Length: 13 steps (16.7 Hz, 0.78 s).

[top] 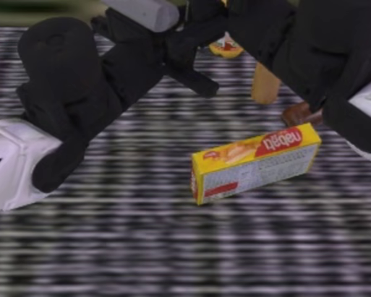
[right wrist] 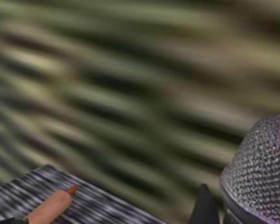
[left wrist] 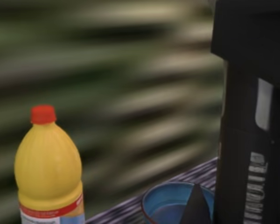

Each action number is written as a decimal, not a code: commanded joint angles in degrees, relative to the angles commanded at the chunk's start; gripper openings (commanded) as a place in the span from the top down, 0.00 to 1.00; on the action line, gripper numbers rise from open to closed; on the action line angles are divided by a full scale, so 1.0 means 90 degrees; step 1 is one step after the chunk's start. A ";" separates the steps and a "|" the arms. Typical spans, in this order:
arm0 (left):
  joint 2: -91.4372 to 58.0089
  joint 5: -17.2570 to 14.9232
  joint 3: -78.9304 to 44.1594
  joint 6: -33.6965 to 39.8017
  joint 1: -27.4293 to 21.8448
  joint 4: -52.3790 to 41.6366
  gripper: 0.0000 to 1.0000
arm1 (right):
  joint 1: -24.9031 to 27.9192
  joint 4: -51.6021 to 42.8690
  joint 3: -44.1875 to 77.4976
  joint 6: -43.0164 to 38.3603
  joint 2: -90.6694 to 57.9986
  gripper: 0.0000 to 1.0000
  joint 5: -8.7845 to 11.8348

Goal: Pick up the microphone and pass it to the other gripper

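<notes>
At the table's far edge, near the middle: left gripper [top: 173,54] and right gripper [top: 221,30] close together, mic [right wrist: 259,172] up between them, mesh head in the right wrist view, black handle in the left. Hold of either cannot be told. Nearer, on the striped cloth, a yellow box [top: 255,162].

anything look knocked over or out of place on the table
The yellow cracker box lies flat on its side, skewed to the table's stripes, its red label upside down in the top view. The yellow bottle stands upright by the blue bowl. No spill or damage shows.
</notes>
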<state>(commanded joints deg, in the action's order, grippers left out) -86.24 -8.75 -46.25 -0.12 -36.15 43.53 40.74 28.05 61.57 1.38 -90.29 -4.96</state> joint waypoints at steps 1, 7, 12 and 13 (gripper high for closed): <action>0.0000 0.0000 0.0000 0.0000 0.0000 0.0000 1.00 | 0.0000 0.0000 0.0000 0.0000 0.0000 0.98 0.0000; 0.0000 0.0000 0.0000 0.0000 0.0000 0.0000 1.00 | 0.0000 0.0000 0.0000 0.0000 0.0000 1.00 0.0000; 0.0000 0.0000 0.0000 0.0000 0.0000 0.0000 0.85 | 0.0000 0.0000 0.0000 0.0000 0.0000 1.00 0.0000; 0.0000 0.0000 0.0000 0.0000 0.0000 0.0000 0.77 | 0.0000 0.0000 0.0000 0.0000 0.0000 1.00 0.0000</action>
<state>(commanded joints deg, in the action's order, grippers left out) -86.24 -8.75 -46.25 -0.12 -36.15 43.53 40.74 28.05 61.57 1.38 -90.29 -4.96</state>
